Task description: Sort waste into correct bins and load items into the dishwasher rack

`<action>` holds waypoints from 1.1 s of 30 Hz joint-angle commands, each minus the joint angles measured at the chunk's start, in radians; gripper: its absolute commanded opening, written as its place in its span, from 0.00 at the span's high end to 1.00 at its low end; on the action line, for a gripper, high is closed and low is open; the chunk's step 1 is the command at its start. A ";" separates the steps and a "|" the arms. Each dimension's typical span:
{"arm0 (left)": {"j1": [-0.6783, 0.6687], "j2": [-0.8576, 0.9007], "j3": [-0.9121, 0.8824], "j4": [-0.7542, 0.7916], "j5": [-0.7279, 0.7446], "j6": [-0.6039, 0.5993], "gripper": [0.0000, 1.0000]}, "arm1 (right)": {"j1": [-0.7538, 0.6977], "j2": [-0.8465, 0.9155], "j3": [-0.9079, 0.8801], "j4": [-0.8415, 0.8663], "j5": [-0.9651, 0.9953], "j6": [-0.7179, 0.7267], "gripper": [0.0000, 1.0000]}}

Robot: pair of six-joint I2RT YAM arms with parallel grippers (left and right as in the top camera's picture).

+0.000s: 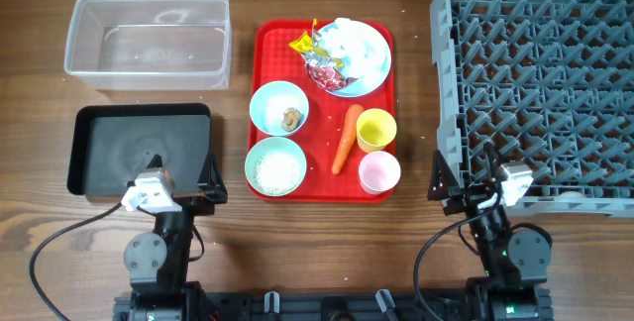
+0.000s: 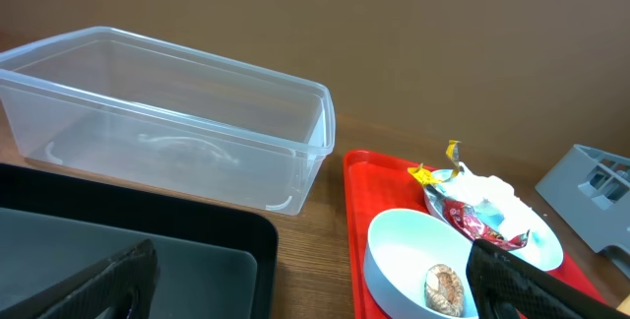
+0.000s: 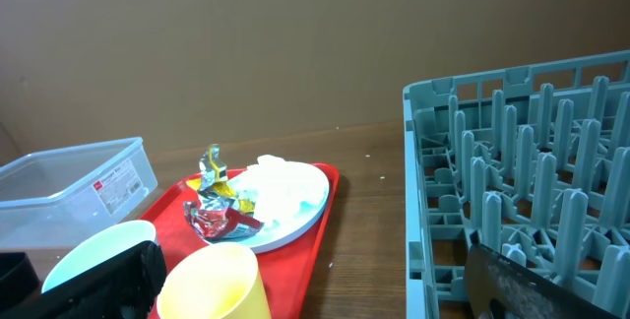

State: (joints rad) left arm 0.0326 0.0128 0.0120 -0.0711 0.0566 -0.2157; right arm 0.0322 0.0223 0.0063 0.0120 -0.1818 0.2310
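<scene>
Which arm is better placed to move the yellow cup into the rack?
Probably right: the right gripper sits beside the dishwasher rack, and the yellow cup stands nearer it than the left gripper.

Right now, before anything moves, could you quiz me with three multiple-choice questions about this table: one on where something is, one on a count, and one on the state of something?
1. Where does the carrot lie?
A. In the clear tub.
B. On the red tray, beside the yellow cup.
C. In the grey rack.

2. How many cups stand on the red tray?
A. One.
B. Two.
C. Four.

3. How is the left hand?
A. Shut on a wrapper.
B. Shut on a bowl.
C. Open, holding nothing.

Answers:
1 B: the overhead view shows the carrot on the red tray, just left of the yellow cup.
2 B: only the yellow cup and the pink cup stand there.
3 C: in the left wrist view its fingers stand wide apart with nothing gripped between them.
</scene>
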 commanded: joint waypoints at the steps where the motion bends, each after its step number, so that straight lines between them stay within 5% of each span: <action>1: -0.005 -0.006 -0.006 -0.004 -0.010 -0.002 0.00 | 0.006 -0.005 -0.001 0.003 0.010 0.008 0.00; 24: -0.005 -0.006 -0.006 0.008 0.061 -0.002 0.00 | 0.006 -0.005 -0.001 0.092 0.096 0.040 0.00; 33: -0.004 0.034 0.141 0.052 0.099 -0.002 0.00 | 0.006 -0.002 0.094 0.239 0.112 -0.127 0.00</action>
State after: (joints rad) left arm 0.0326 0.0162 0.0647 -0.0242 0.1406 -0.2157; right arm 0.0322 0.0223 0.0349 0.2413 -0.0978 0.1585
